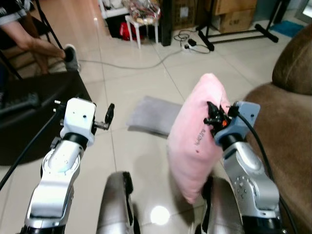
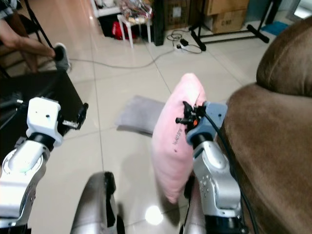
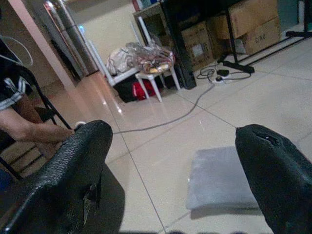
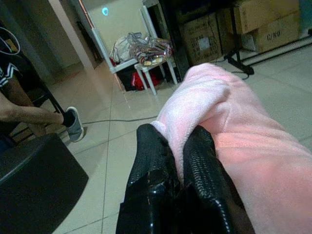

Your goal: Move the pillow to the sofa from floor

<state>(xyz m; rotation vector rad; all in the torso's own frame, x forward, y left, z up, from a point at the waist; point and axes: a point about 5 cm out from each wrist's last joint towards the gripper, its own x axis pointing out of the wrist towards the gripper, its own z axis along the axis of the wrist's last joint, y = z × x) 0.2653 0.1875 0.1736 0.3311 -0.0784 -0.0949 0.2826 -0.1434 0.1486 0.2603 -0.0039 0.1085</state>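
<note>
- At the right of the head views, the right gripper (image 4: 178, 161) is clamped on the pink pillow (image 1: 197, 136); in the right wrist view its two black fingers (image 4: 151, 165) stand nearly together, with a fold of pink fabric pinched between them.
- The pillow hangs upright and clear of the tiled floor (image 1: 146, 151); its upper edge is at the gripper; its lower corner points down between the robot's legs; its right face lies just beside the brown sofa (image 2: 273, 146), and contact between the two cannot be told.
- The sofa occupies the right side of the scene; its seat cushion sits next to the right arm; its back cushion rises behind.
- At the left, the left gripper (image 3: 170, 161) is raised in front of the robot and holds nothing; its fingers (image 3: 73, 170) are spread wide apart, with open floor visible between them.
- A grey cushion (image 1: 153, 114) lies flat on the floor beyond the pillow; the left wrist view shows it between the spread fingers.
- A black block-shaped object (image 1: 34, 112) sits on the floor at the left, beside the left arm.
- A seated person's leg and shoe (image 1: 70, 57) are at the upper left.
- A white stool (image 1: 141, 24) carries a heaped bundle of wrapped items; the contents cannot be identified; a red bag lies under it.
- Cardboard boxes (image 3: 253, 24) stand at the far wall; a cable (image 1: 146, 63) runs across the tiles to a power strip.
</note>
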